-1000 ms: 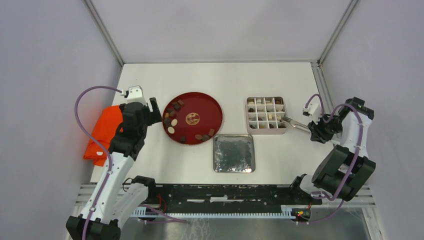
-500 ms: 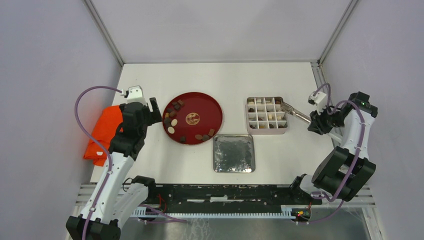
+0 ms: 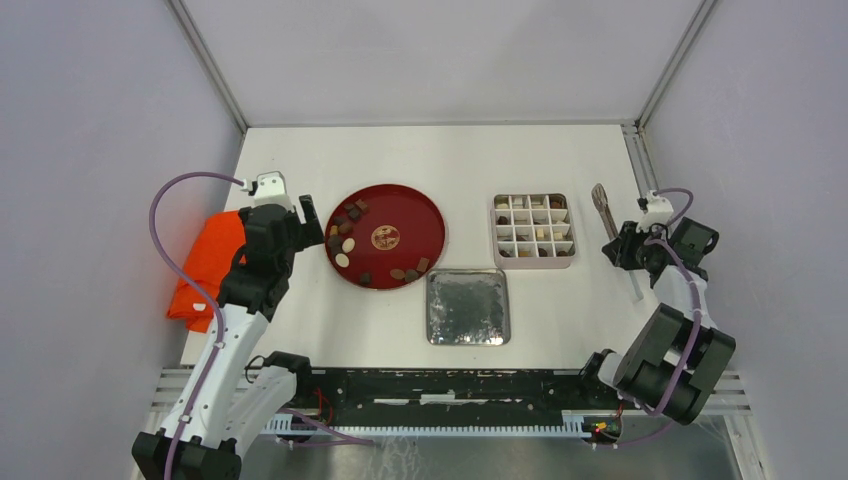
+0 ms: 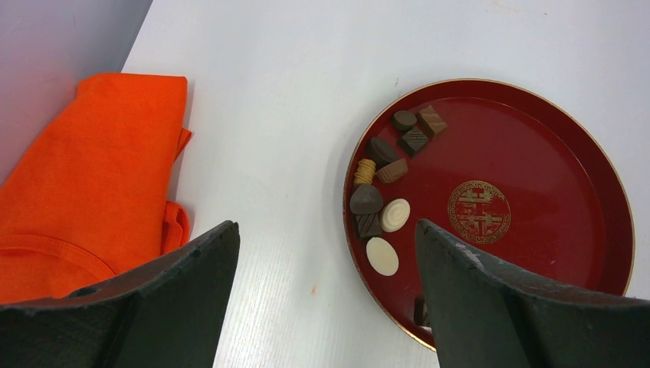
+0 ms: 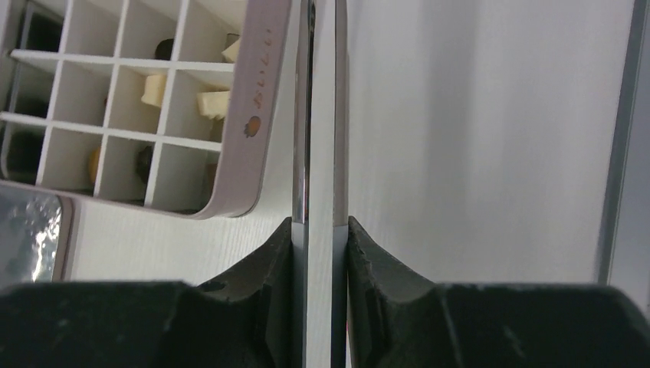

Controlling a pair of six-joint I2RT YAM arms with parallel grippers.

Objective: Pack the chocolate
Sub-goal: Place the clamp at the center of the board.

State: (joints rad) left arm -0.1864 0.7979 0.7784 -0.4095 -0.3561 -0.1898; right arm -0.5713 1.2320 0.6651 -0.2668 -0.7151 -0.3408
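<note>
Several pieces of chocolate [image 3: 347, 245] lie on the left and front of the round red plate [image 3: 412, 212]; in the left wrist view the chocolate [image 4: 381, 215] clusters at the plate's [image 4: 536, 169] left rim. My left gripper [image 3: 308, 226] [image 4: 326, 230] hangs open over the table just left of that rim, holding nothing. A few more pieces [image 5: 208, 102] sit in the pale grid box [image 3: 533, 264] [image 5: 257, 115]. My right gripper [image 3: 622, 248] [image 5: 320, 226] is shut on metal tongs [image 3: 601, 199] [image 5: 304, 115], right of the box, tips pointing to the back.
A square metal tray [image 3: 468, 307] lies in front of the plate and box. An orange cloth [image 3: 205, 265] [image 4: 84, 192] lies at the table's left edge. The right wall rail runs close beside the right arm.
The right arm has swung the tongs away from the box's right edge to point toward the back, squeezing them narrower. The left arm has not moved.
</note>
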